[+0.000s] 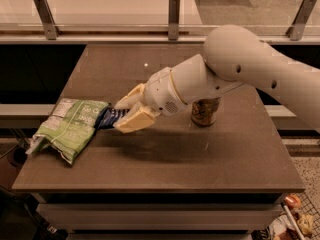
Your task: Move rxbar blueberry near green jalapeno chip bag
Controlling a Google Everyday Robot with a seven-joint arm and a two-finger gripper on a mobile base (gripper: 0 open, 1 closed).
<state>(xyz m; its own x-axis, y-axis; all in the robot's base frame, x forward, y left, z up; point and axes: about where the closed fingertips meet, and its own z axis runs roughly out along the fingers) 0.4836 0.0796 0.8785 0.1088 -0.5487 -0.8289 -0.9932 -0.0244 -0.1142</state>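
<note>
The green jalapeno chip bag (70, 127) lies crumpled at the left edge of the brown table (200, 159), its white label panel at its upper left. The rxbar blueberry (109, 117), a dark blue wrapper with white lettering, sits right against the bag's right side. My gripper (120, 115) reaches in from the right, and its cream fingers (134, 120) stand on either side of the bar's right end. Part of the bar is hidden by the fingers.
An orange-gold drink can (205, 111) stands upright behind my forearm, right of the table's middle. A glass rail with metal posts (173, 11) runs along the table's far side. The chip bag overhangs the left table edge slightly.
</note>
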